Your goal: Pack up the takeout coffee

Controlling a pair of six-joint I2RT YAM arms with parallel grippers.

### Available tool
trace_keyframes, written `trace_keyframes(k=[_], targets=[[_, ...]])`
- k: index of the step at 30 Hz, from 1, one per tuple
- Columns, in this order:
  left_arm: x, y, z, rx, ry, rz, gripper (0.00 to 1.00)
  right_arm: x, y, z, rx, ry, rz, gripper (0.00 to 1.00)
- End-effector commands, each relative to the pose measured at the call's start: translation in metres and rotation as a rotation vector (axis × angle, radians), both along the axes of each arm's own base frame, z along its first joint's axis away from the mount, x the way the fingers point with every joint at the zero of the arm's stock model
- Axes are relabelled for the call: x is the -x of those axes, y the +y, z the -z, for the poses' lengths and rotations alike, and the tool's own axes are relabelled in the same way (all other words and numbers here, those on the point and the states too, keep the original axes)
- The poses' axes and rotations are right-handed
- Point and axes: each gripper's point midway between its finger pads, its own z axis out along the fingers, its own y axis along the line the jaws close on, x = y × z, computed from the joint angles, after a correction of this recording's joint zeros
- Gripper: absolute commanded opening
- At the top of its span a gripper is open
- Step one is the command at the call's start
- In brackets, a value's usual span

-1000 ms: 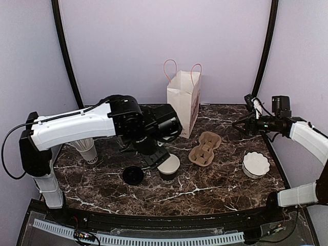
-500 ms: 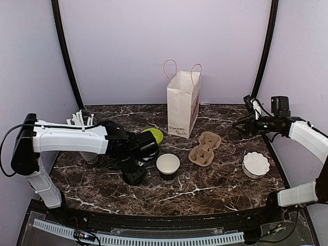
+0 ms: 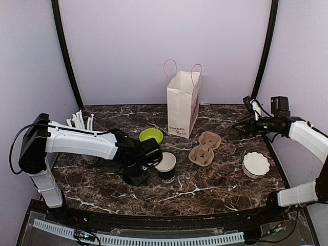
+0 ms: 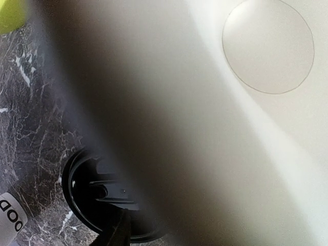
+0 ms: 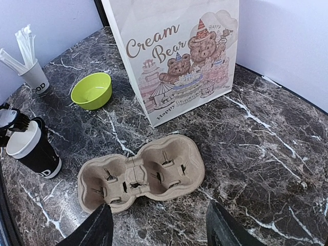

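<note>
Coffee cup (image 3: 167, 167), black wall, white rim, stands open-topped; left claw (image 3: 137, 177) state unclear, right claw (image 5: 156, 225) apart

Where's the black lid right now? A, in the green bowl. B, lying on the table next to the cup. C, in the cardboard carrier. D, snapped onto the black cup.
B: the left wrist view shows the black lid flat on the table beside the black cup, which stands open, its white inside showing.
</note>
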Motion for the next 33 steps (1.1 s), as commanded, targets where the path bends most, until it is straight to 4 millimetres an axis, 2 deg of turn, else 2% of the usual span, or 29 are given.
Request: trace_keyframes(k=[1,7,16,18,21,26,28,31,33], targets=[[0.001,0.005,0.003,-0.012,-0.005,0.01,0.47,-0.003,0.002,-0.008,0.0,-0.027,-0.015,0.62],[-0.001,0.004,-0.006,0.007,-0.026,0.016,0.5,-0.004,0.002,-0.005,-0.001,-0.018,-0.019,0.62],[0.003,-0.004,-0.05,0.182,-0.069,0.004,0.53,-0.004,0.002,-0.003,-0.002,-0.007,-0.02,0.61],[0.009,-0.003,-0.048,0.216,-0.056,0.015,0.51,-0.004,0.002,-0.003,-0.001,-0.007,-0.021,0.62],[0.019,0.006,-0.034,0.2,-0.017,0.016,0.45,-0.005,0.002,-0.003,-0.001,-0.005,-0.021,0.62],[0.025,0.014,-0.021,0.17,-0.004,0.012,0.3,-0.004,0.003,-0.002,-0.005,-0.002,-0.028,0.61],[0.026,0.014,-0.018,0.173,-0.005,0.016,0.3,-0.004,0.003,-0.002,-0.007,0.001,-0.029,0.61],[0.025,0.014,-0.012,0.166,-0.011,0.026,0.39,-0.004,0.004,-0.001,-0.008,0.005,-0.03,0.61],[0.025,0.014,-0.006,0.147,-0.009,0.038,0.41,-0.004,0.004,-0.001,-0.008,0.004,-0.031,0.6]])
